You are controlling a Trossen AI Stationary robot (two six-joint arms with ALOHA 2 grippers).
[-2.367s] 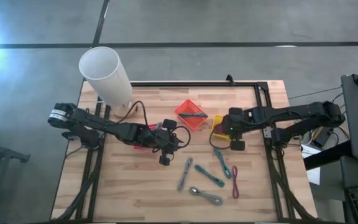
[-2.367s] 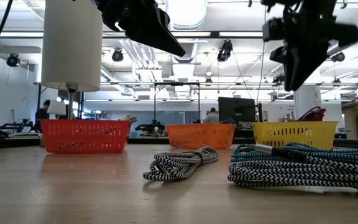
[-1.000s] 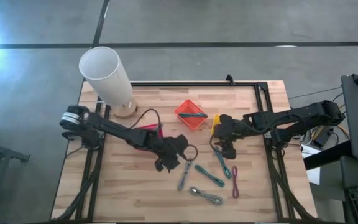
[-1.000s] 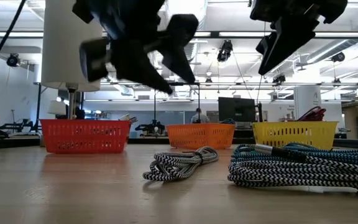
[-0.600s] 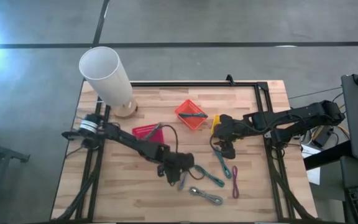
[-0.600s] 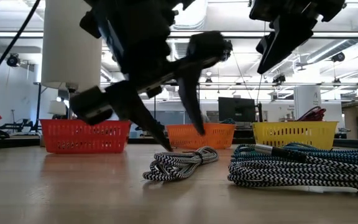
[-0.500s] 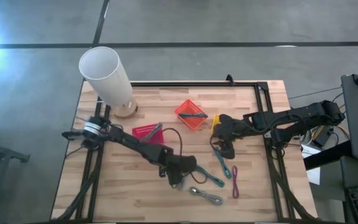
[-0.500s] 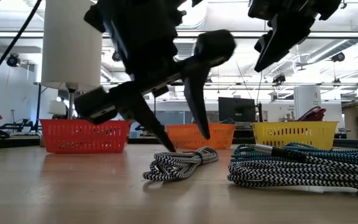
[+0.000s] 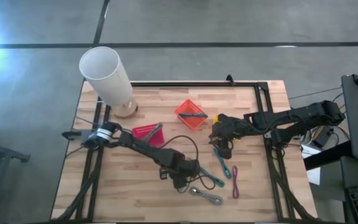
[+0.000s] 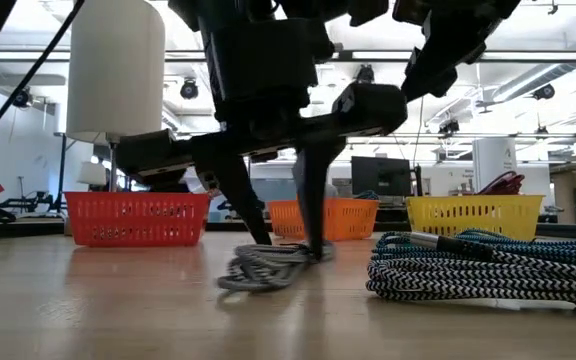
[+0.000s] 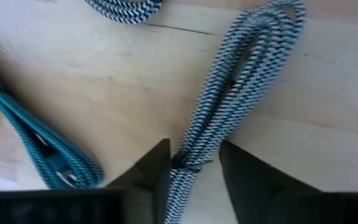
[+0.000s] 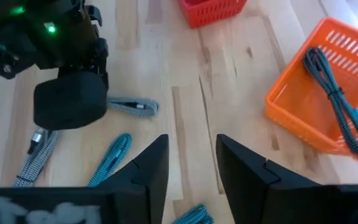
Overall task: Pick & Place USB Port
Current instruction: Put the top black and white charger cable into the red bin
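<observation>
high: straight down | low: tabletop level | wrists: close, downward | shared: table (image 9: 253, 186)

The desk (image 9: 129, 199) is pale wood in planks, smooth with a faint satin sheen and visible grain, framed by dark matt metal rails. The black-and-white cable bundle (image 11: 225, 118) has a woven cloth braid, rough-looking and matt; the teal cable (image 11: 39, 146) beside it shows the same braided cloth jacket. The left end effector (image 11: 193, 171) has matt black plastic-looking fingers (image 11: 151, 171); the right end effector (image 12: 188, 168) looks the same. The orange basket (image 12: 319, 106) is lattice plastic with a slight gloss, as is the red basket (image 9: 146, 134). The white cylinder (image 9: 106, 74) looks smooth and matt. The floor (image 9: 229, 25) is grey, smooth concrete with dull reflections.
</observation>
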